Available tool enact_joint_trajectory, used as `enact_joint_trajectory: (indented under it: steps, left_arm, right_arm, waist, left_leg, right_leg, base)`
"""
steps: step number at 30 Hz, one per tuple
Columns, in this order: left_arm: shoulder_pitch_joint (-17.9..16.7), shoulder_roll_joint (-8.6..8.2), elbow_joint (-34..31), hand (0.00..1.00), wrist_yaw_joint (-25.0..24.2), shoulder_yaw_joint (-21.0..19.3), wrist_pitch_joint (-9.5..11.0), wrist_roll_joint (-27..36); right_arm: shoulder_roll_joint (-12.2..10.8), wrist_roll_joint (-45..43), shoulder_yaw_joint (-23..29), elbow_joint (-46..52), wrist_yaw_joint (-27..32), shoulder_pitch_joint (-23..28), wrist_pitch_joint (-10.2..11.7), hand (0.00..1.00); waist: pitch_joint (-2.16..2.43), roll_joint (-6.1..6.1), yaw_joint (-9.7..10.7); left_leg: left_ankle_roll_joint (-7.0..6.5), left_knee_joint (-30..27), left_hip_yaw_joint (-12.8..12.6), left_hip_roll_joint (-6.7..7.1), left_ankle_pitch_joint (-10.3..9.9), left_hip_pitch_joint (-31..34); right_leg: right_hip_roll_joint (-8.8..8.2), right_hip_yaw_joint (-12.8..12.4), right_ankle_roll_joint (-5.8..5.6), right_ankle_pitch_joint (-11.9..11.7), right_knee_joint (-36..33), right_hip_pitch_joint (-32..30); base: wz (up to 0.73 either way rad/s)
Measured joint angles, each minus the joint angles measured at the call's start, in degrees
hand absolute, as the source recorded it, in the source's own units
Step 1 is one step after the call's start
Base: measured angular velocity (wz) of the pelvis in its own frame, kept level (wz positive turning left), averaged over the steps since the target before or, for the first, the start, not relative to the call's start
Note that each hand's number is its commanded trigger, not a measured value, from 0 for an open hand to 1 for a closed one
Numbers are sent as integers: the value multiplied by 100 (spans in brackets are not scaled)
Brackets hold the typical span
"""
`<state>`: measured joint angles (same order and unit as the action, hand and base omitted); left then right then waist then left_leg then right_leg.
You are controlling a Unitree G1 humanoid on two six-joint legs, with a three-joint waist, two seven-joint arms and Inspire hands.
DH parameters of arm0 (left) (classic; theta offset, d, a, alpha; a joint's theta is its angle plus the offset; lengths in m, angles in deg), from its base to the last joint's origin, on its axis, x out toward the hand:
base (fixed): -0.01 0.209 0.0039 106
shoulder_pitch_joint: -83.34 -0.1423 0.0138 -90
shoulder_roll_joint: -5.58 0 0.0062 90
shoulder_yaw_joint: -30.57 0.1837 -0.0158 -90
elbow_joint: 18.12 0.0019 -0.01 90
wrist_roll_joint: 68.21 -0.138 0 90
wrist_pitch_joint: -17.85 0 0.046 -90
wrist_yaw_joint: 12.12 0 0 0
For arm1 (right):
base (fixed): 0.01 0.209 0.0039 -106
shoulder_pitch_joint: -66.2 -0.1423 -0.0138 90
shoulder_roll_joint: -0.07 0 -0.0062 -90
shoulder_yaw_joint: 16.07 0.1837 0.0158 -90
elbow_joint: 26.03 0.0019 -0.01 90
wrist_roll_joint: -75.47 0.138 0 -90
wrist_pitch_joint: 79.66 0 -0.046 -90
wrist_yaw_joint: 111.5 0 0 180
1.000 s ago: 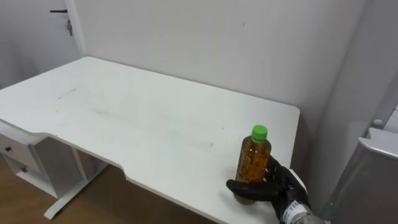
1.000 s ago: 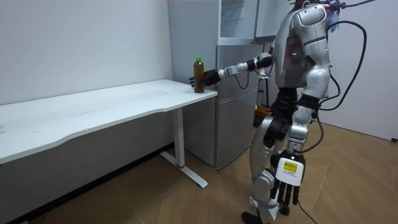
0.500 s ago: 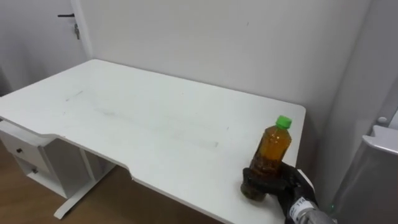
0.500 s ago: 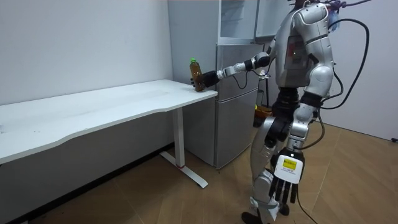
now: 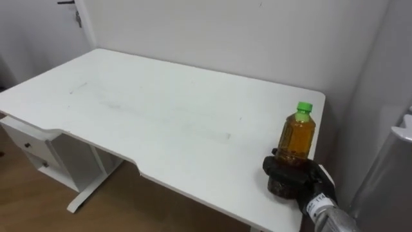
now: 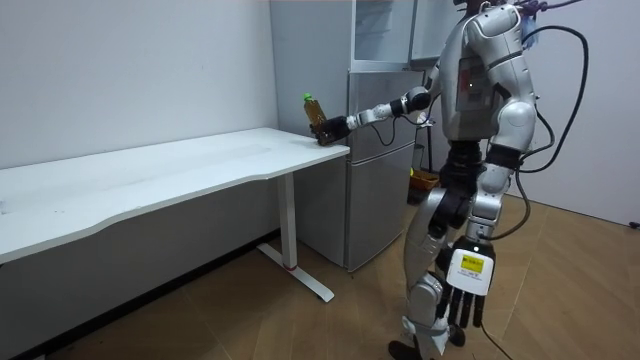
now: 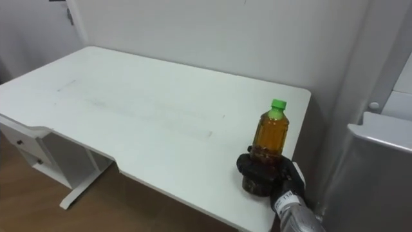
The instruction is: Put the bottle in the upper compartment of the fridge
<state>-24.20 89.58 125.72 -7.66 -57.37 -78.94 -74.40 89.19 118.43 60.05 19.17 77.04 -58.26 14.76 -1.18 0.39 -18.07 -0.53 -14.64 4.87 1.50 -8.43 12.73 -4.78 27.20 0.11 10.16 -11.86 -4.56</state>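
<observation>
Bottle (image 5: 297,138) held low in the right hand (image 5: 291,182)
The right hand is wrapped tight round the bottom of the bottle, at the near right corner of the table (image 5: 161,116). The green cap is up and the bottle is tipped a little. Whether the bottom is touching the table cannot be told. The left hand (image 6: 463,295) is hung by the leg, fingers loose. Because the bottle is gripped so low, it should be kept upright and moved slowly. The fridge (image 6: 378,170) is just beside the table, so the bottle must be lifted high for the upper part.
</observation>
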Motion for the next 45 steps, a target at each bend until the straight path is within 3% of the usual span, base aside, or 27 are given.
enact_joint_trajectory:
  steps: [4,9,13,21,25,31,39,45]
  left_arm:
    - [59,2,158,0,6,-6,53,1]
    - [151,-3,374,0,-12,-13,98,-14]
    - [172,3,281,0,-11,-74,113,-13]
    - [217,-26,269,0,5,-442,213,-109]
    - [170,-41,136,0,20,-598,208,-143]
    - [81,-30,162,0,151,-662,186,-242]
    - [-11,-29,365,0,164,-686,81,-245]
    - [-4,-35,363,0,230,-824,76,-242]
  right_arm:
    - [101,-20,1,0,-9,-36,7,100]
    - [102,-220,6,21,0,-34,-13,100]
    - [98,-516,-71,415,3,-21,-273,100]
    - [99,-964,-67,1925,-99,476,-529,100]
    - [231,-970,-66,2782,-119,536,-584,100]
    - [526,-989,-44,3402,-124,537,-587,100]
    - [529,-1199,-9,4014,-280,537,-783,100]
    - [568,-1206,26,4523,-378,538,-908,100]
  waist:
    - [-28,-32,-38]
    - [-28,-26,-83]
    - [-13,60,-46]
    - [22,200,244]
    - [46,248,351]
    - [67,263,409]
    - [150,361,667]
    - [155,367,797]
  left_leg:
    - [-20,-2,-13,-7,32,58]
    - [-20,4,-61,-38,33,45]
    - [-17,67,-157,-61,66,50]
    - [-18,235,-202,-61,68,-356]
    - [-18,336,-319,-74,67,-648]
    - [-17,414,-415,-87,61,-927]
    - [-16,380,-467,-76,60,-1090]
    - [-11,404,-480,-82,56,-1145]
  right_leg:
    - [-21,-17,6,-21,-19,-68]
    - [-8,-51,8,-44,12,-67]
    - [-9,-195,15,-48,19,-161]
    - [-19,-315,9,-50,58,164]
    - [-10,-364,-4,-51,144,398]
    - [3,-442,-19,-41,131,597]
    - [63,-575,-20,-58,178,765]
    - [81,-591,-17,-72,223,824]
  base:
    - [0]
    - [-4]
    - [-11]
    - [-3]
    - [-14]
    - [-9]
    - [-4]
    - [-1]
